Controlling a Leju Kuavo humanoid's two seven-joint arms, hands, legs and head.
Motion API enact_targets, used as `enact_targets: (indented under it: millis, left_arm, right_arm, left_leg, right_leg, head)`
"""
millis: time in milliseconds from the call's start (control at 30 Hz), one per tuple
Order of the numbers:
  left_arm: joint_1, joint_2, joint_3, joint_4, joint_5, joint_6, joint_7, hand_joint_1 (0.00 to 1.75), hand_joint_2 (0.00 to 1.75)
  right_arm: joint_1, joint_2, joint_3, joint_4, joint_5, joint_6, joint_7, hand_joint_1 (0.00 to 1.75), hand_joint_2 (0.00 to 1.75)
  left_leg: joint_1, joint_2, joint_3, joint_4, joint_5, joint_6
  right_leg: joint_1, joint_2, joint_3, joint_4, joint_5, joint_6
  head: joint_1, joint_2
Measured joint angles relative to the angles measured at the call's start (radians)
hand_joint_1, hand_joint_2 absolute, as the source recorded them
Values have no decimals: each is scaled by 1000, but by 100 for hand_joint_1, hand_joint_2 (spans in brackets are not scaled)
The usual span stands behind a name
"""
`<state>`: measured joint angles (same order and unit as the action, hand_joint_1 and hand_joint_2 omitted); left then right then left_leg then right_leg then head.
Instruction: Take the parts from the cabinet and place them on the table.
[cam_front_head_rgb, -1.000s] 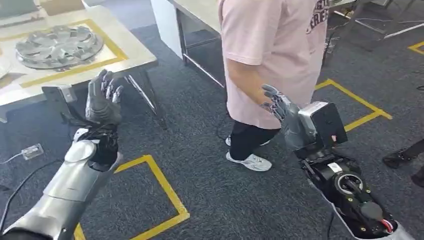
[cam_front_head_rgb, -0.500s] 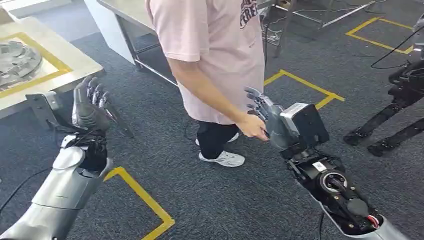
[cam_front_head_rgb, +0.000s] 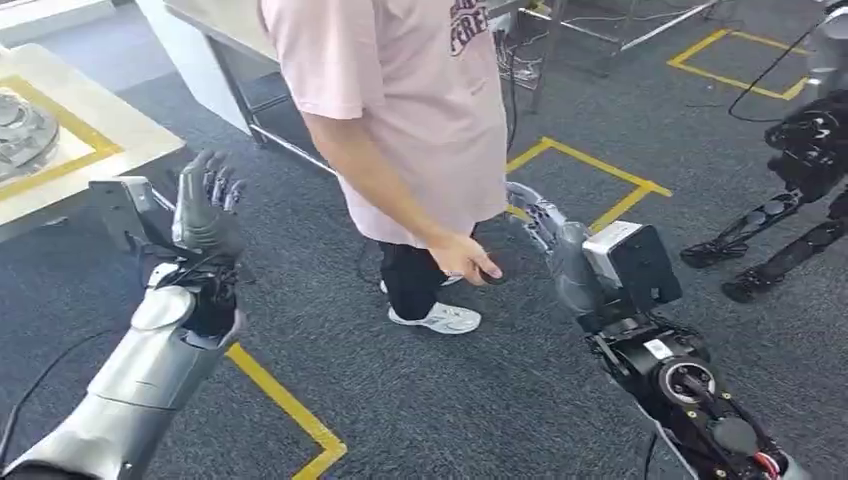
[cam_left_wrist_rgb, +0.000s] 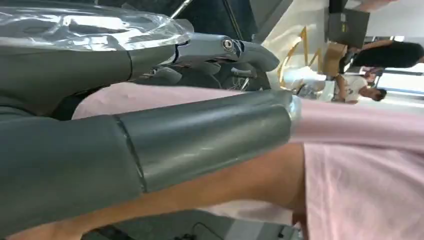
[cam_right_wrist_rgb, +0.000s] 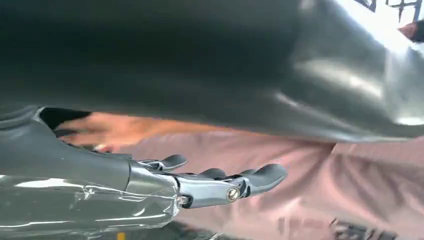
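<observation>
My left hand (cam_front_head_rgb: 205, 212) is raised at the left, fingers spread, holding nothing; the left wrist view shows it (cam_left_wrist_rgb: 165, 125) close against a pink shirt. My right hand (cam_front_head_rgb: 545, 232) reaches forward at the right with straight, separated fingers (cam_right_wrist_rgb: 225, 184) and nothing in it. A round silver part (cam_front_head_rgb: 18, 125) lies on the pale table (cam_front_head_rgb: 120, 135) with yellow tape at the far left. A person in a pink shirt (cam_front_head_rgb: 400, 110) stands between my hands, one hand (cam_front_head_rgb: 462, 258) hanging just left of my right hand, apart from it.
A metal-framed bench (cam_front_head_rgb: 250, 90) stands behind the person. A dark legged robot (cam_front_head_rgb: 800, 160) is at the right edge. Yellow tape lines (cam_front_head_rgb: 290, 410) mark the grey carpet. A cable (cam_front_head_rgb: 40, 375) runs on the floor at lower left.
The camera has turned right, so the table and person slid left in the picture. The person's hand, which was against my right hand, has drawn back from it. Both my hands still hold nothing.
</observation>
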<state>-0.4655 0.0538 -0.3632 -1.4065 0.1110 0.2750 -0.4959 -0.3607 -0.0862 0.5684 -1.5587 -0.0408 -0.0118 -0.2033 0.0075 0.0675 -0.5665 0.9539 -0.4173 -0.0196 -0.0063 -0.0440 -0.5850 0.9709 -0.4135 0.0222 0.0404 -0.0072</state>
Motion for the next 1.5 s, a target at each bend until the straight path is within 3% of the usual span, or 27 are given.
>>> enact_targets:
  millis: [67,100,133,200,267,300,400,433,567,633,667,733,767,800,867,900,933,1067,1100,1133,1167,1233,1267,1300,1400,1433,1500]
  left_arm:
    - [1,0,0,0,0,0,1,0,0]
    - [0,1,0,-1,0,0,1,0,0]
    - [0,2,0,-1,-1,0,1,0,0]
    - [2,4,0,-2,-3,1,1,0,0]
    - [9,7,0,-2,-3,7,5,0,0]
    - [14,8,0,-2,-3,8,6,0,0]
    - [14,10,0,-3,-4,11,9,0,0]
    - [13,12,0,-5,-5,11,9,0,0]
    - [13,14,1,-11,-6,11,13,0,0]
    - [13,13,1,-15,-6,11,15,0,0]
    - [13,14,1,-17,-7,10,15,0,0]
    - [14,14,1,-18,-7,10,15,0,0]
    - [16,14,1,-18,-7,10,16,0,0]
    - [17,14,1,-18,-7,10,16,0,0]
    - [17,13,0,-19,-7,10,18,0,0]
    - [16,13,1,-19,-9,11,19,0,0]
    - [14,15,2,-20,-10,12,19,0,0]
    - [12,14,3,-21,-11,12,21,0,0]
    - [10,15,3,-21,-10,11,22,0,0]
    - [10,15,3,-21,-9,11,22,0,0]
    - [8,15,3,-21,-8,11,22,0,0]
    - [9,15,3,-21,-5,10,22,0,0]
    - [9,16,3,-21,-4,10,22,0,0]
    - [9,16,3,-21,-3,10,22,0,0]
    - [3,16,2,-21,-3,9,22,0,0]
    - [-2,16,1,-21,-3,10,23,0,0]
    - [-7,16,0,-22,-1,11,27,0,0]
  right_arm:
    - [0,0,1,-1,1,0,0,0,0]
    - [0,3,2,-2,2,0,0,0,0]
    - [-2,3,2,-2,2,0,-1,0,0]
    - [-1,7,2,-2,2,2,-2,0,0]
    - [1,7,2,-2,2,6,-2,0,0]
    - [2,7,3,-2,2,9,-3,0,0]
    - [1,10,3,-2,3,13,-6,0,0]
    - [0,11,3,-2,5,14,-6,0,0]
    - [0,14,4,-2,5,14,-8,0,0]
    - [-2,14,3,-3,5,14,-8,0,0]
    - [-4,14,3,-3,5,14,-9,0,0]
    - [0,14,3,-3,5,14,-8,0,0]
    - [1,14,4,-3,5,15,-8,0,0]
    - [1,14,4,-3,5,15,-8,0,0]
    - [1,14,4,-3,5,14,-8,0,0]
    - [0,14,3,-3,5,14,-8,0,0]
    - [-1,14,3,-3,5,14,-9,0,0]
    - [-1,14,3,-5,5,13,-2,0,0]
    - [-2,14,3,-7,5,13,-1,0,0]
    - [-4,13,3,-11,5,13,0,0,0]
    - [-6,14,3,-12,5,11,1,0,0]
    - [-5,14,3,-12,5,11,2,0,0]
    - [-4,13,3,-12,5,11,3,0,0]
    - [-3,14,4,-12,5,11,3,0,0]
    - [-3,14,4,-13,5,10,5,0,0]
    - [-3,14,4,-16,5,8,6,0,0]
    - [-4,14,5,-21,4,5,10,0,0]
  left_leg:
    - [2,20,4,-4,0,-9]
    - [7,8,2,8,-16,-16]
    - [8,-27,-17,54,-48,-18]
    - [9,-56,-98,219,-124,-19]
    - [8,-63,-162,334,-151,-19]
    - [8,-63,-159,317,-127,-17]
    - [8,-86,-42,66,6,-2]
    - [7,-119,-12,5,4,2]
    - [5,-90,-11,-6,12,11]
    - [13,-72,-1,-19,17,22]
    - [12,-65,0,-19,16,24]
    - [9,-50,0,-18,15,26]
    - [9,-42,1,-18,14,25]
    - [9,-34,2,-18,13,24]
    - [11,-21,7,-16,8,18]
    - [11,-15,10,-13,4,14]
    - [7,-11,12,-12,1,8]
    - [5,6,7,-10,4,-11]
    - [8,0,2,-7,-5,-18]
    - [9,-27,-5,20,-26,-21]
    - [10,-49,-39,97,-72,-21]
    - [9,-62,-120,268,-144,-23]
    - [9,-62,-151,325,-157,-23]
    - [9,-62,-155,327,-142,-21]
    - [11,-82,-49,104,-16,-12]
    - [16,-123,-18,30,2,-8]
    - [11,-120,-8,7,-5,-7]
  right_leg:
    - [1,20,-3,-1,5,-12]
    - [-5,26,4,-8,9,-20]
    - [-4,36,3,-10,11,-25]
    - [-3,50,-1,-10,13,-34]
    - [0,70,-3,-10,14,-36]
    - [1,81,-3,-9,15,-36]
    - [1,109,2,-9,15,-34]
    - [4,117,-2,-8,16,-30]
    - [0,144,-10,-13,22,-6]
    - [5,93,-32,33,-16,-1]
    - [2,69,-66,113,-59,4]
    - [-4,55,-143,282,-127,11]
    - [-6,53,-165,329,-137,14]
    - [-8,51,-160,316,-120,15]
    - [-12,42,-80,162,-36,16]
    - [-12,22,-28,63,6,14]
    - [-3,-16,3,4,-6,15]
    - [6,12,2,-5,-1,-14]
    - [0,18,12,-14,5,-24]
    - [0,27,11,-16,7,-27]
    - [-1,32,8,-16,11,-33]
    - [1,47,3,-16,13,-36]
    - [2,58,0,-16,14,-38]
    - [2,70,0,-15,15,-38]
    - [2,107,2,-11,16,-37]
    - [0,116,-1,-10,16,-33]
    - [2,141,-15,-7,22,-17]
  head:
    - [-6,0]
    - [-8,0]
    - [-16,0]
    - [-32,0]
    - [-40,0]
    - [-43,0]
    - [-55,0]
    - [-56,0]
    - [-55,0]
    - [-47,0]
    - [-32,0]
    - [-22,0]
    - [-18,0]
    - [-14,0]
    - [-5,0]
    - [-2,0]
    - [1,0]
    - [-12,0]
    - [-11,0]
    - [-19,0]
    - [-27,0]
    - [-40,0]
    - [-42,0]
    - [-45,0]
    - [-57,0]
    - [-60,0]
    - [-55,0]
